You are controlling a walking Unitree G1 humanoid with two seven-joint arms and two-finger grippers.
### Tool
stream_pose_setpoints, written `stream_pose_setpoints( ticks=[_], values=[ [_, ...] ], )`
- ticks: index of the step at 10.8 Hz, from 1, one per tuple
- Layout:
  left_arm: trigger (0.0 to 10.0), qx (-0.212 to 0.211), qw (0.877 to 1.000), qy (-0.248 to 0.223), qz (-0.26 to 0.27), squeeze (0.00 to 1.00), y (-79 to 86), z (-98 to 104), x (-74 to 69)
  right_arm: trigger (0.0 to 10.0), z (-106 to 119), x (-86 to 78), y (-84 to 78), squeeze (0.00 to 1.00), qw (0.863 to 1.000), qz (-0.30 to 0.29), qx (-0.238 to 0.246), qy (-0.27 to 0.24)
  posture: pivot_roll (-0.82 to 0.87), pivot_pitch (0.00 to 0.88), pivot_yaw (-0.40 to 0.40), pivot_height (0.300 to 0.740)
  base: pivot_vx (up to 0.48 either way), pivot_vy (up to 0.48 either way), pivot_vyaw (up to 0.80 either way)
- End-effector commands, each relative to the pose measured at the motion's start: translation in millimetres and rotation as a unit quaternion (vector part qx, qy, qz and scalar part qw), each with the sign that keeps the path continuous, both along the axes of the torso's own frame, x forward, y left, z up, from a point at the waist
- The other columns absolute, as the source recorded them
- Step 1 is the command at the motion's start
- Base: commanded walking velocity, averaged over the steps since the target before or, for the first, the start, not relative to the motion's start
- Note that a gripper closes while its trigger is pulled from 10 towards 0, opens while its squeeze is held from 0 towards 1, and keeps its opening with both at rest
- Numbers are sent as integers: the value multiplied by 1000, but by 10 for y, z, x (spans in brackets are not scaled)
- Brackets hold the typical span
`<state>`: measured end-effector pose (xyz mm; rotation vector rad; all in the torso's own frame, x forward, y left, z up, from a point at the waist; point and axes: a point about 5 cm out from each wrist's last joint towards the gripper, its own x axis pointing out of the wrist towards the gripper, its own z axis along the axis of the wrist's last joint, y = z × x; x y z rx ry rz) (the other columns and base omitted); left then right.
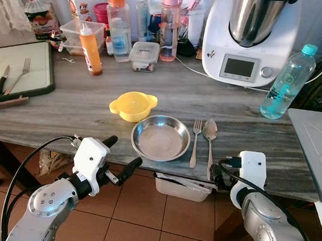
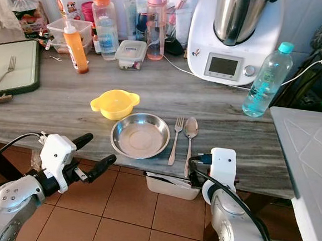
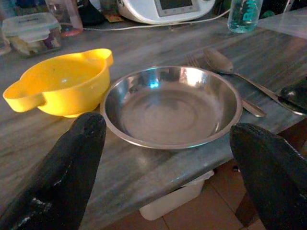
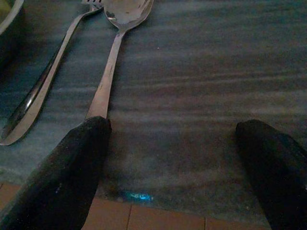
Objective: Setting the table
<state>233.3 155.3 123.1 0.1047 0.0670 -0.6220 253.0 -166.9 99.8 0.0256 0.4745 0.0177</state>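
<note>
A steel plate (image 1: pixel 161 137) sits near the front edge of the grey counter (image 1: pixel 83 111), with a yellow two-handled bowl (image 1: pixel 132 105) touching its far left side. To the right of the plate lie a fork (image 1: pixel 195 143) and a spoon (image 1: pixel 210 138), side by side. My left gripper (image 1: pixel 122 157) hangs open just in front of the counter edge, facing the plate (image 3: pixel 170 108) and the bowl (image 3: pixel 60 81). My right gripper (image 4: pixel 172 177) is open at the counter edge, and one finger (image 4: pixel 72 167) is at the end of the spoon's handle (image 4: pixel 103 96). Neither gripper holds anything.
A dark-rimmed tray (image 1: pixel 20 67) at the far left holds another fork (image 1: pixel 21 73) and a knife (image 1: pixel 1 80). Bottles, boxes and a white kitchen machine (image 1: pixel 248 35) line the back, with a water bottle (image 1: pixel 286 83) to their right. A plastic bin (image 1: pixel 181 188) sits under the counter.
</note>
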Motion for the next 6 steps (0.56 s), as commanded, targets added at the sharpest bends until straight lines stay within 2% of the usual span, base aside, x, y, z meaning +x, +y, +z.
stream_pose_setpoints(
  ticks=[1, 6],
  values=[
    [10000, 8, 1000, 4, -2, 0, 15, -32, -9, 10000, -42, -11, 89, 1000, 1000, 16, 18, 18, 85, 31, 41, 740, 0, 0, 0],
    [10000, 11, 1000, 4, -1, 0, 27, -65, -1, 10000, -21, -1, 111, 1000, 999, 22, 26, 9, 86, 35, 41, 740, 0, 0, 0]
  ],
)
